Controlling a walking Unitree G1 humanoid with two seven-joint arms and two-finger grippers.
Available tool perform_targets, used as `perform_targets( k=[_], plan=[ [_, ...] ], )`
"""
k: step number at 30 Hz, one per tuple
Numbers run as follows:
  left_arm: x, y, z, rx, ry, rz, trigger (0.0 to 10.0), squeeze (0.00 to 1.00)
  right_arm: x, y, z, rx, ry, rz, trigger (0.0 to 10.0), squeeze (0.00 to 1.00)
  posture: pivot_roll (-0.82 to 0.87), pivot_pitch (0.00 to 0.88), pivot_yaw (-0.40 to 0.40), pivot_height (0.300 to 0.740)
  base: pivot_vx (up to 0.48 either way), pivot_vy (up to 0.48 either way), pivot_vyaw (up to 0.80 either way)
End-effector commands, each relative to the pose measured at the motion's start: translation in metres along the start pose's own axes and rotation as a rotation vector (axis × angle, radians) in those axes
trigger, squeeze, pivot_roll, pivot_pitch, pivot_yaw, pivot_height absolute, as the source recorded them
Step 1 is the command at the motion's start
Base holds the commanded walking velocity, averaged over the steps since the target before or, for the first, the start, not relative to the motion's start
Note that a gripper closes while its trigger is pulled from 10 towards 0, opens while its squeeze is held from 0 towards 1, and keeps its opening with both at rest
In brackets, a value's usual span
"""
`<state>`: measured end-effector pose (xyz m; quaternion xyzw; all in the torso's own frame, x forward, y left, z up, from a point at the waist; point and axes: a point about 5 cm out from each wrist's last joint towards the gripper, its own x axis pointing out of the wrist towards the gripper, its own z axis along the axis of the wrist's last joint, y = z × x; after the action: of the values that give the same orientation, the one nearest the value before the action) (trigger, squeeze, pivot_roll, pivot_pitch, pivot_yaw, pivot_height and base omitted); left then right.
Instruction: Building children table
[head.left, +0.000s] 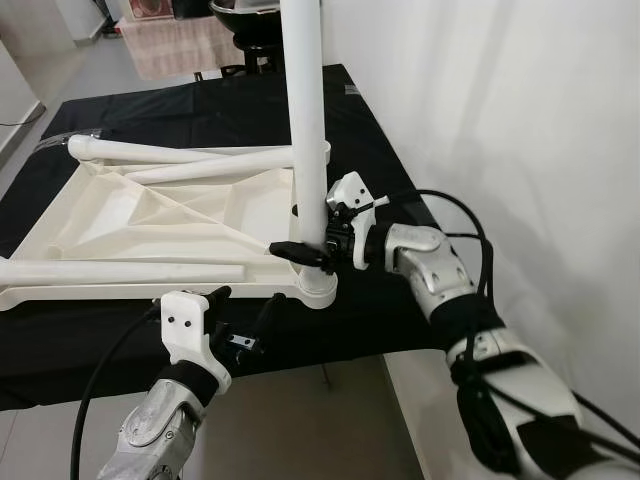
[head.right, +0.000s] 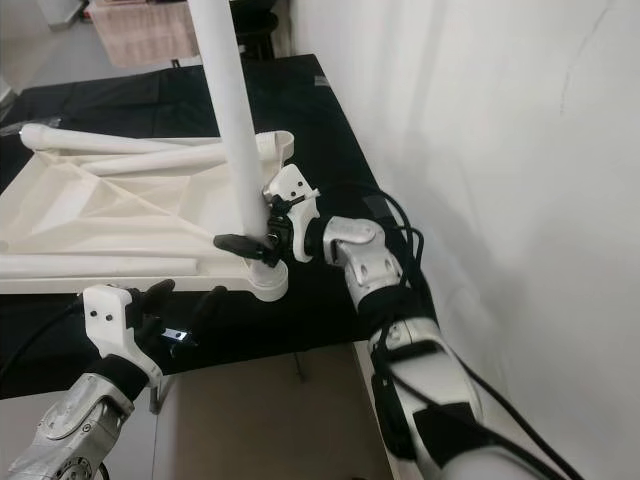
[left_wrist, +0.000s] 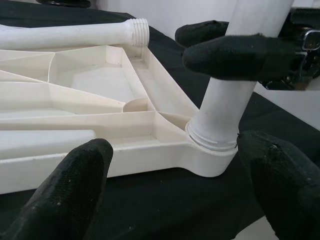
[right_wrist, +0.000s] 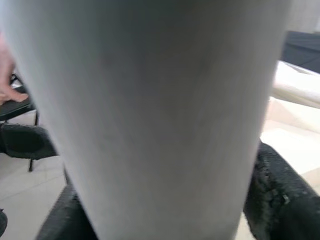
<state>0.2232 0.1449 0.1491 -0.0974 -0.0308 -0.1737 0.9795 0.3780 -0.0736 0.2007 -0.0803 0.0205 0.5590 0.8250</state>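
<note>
A white plastic table top (head.left: 150, 215) lies upside down on a black cloth. One white leg (head.left: 305, 120) stands upright in the near right corner socket (head.left: 318, 285). My right gripper (head.left: 310, 245) is shut on this leg just above the socket, and its black fingers (right_wrist: 280, 200) press both sides of the tube (right_wrist: 150, 100). My left gripper (head.left: 245, 305) hovers open at the table's front edge, a little left of the socket, its fingertips (left_wrist: 75, 185) apart with nothing between them. Loose legs (head.left: 170, 153) (head.left: 120, 272) lie across the top, one with a threaded end (left_wrist: 135, 27).
A white wall (head.left: 500, 100) runs close along the right side of the black-covered table (head.left: 200, 110). Pale floor (head.left: 320, 420) lies below the front edge. Dark furniture (head.left: 250, 20) and a pinkish rug (head.left: 180, 45) sit beyond the far end.
</note>
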Motion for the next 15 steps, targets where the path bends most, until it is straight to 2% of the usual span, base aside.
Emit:
perform_targets(
  k=[1, 6, 7, 8, 9, 10, 11, 12, 14, 15],
  plan=[
    [-0.003, -0.001, -0.002, -0.001, 0.016, 0.001, 10.0, 0.0, 0.002, 0.0, 0.001, 0.002, -0.002, 0.018, 0.0, 0.0, 0.03, 0.111, 0.03, 0.74, 0.0, 0.0, 0.0],
    [-0.005, -0.003, -0.002, -0.001, 0.02, -0.004, 10.0, 0.0, -0.004, -0.005, 0.003, 0.007, -0.015, 0.013, 0.0, 0.0, 0.03, 0.119, 0.033, 0.74, 0.0, 0.0, 0.0],
    [-0.006, -0.003, -0.001, -0.002, 0.021, -0.008, 10.0, 0.0, -0.01, -0.008, 0.002, -0.004, -0.022, 0.004, 0.0, 0.0, 0.03, 0.125, 0.037, 0.74, 0.0, 0.0, 0.0],
    [-0.006, -0.004, -0.001, -0.001, 0.022, -0.01, 10.0, 0.0, -0.017, -0.009, -0.002, -0.072, 0.01, -0.008, 0.0, 0.0, 0.03, 0.129, 0.038, 0.74, 0.0, 0.0, 0.0],
    [-0.006, -0.004, -0.001, -0.001, 0.022, -0.01, 10.0, 0.0, -0.017, -0.009, -0.002, -0.072, 0.01, -0.008, 0.0, 0.0, 0.03, 0.129, 0.038, 0.74, 0.0, 0.0, 0.0],
    [-0.006, -0.004, -0.001, -0.001, 0.023, -0.011, 10.0, 0.0, -0.021, -0.009, -0.005, -0.121, 0.034, -0.012, 0.0, 0.0, 0.04, 0.13, 0.039, 0.74, 0.0, 0.0, 0.0],
    [-0.006, -0.003, 0.0, 0.0, 0.023, -0.011, 10.0, 0.0, -0.035, -0.01, -0.009, -0.164, 0.049, -0.036, 0.0, 0.0, 0.03, 0.138, 0.039, 0.74, 0.0, 0.0, 0.0],
    [-0.006, -0.003, 0.0, 0.0, 0.023, -0.011, 10.0, 0.0, -0.035, -0.01, -0.009, -0.164, 0.049, -0.036, 0.0, 0.0, 0.03, 0.138, 0.039, 0.74, 0.0, 0.0, 0.0],
    [-0.007, -0.002, 0.001, 0.001, 0.024, -0.011, 10.0, 0.0, -0.044, -0.008, -0.018, -0.073, 0.027, -0.154, 0.0, 0.0, 0.02, 0.143, 0.038, 0.74, 0.0, 0.0, 0.0],
    [-0.007, -0.002, 0.001, 0.001, 0.024, -0.011, 10.0, 0.0, -0.044, -0.008, -0.018, -0.073, 0.027, -0.154, 0.0, 0.0, 0.02, 0.143, 0.038, 0.74, 0.0, 0.0, 0.0]
  ],
)
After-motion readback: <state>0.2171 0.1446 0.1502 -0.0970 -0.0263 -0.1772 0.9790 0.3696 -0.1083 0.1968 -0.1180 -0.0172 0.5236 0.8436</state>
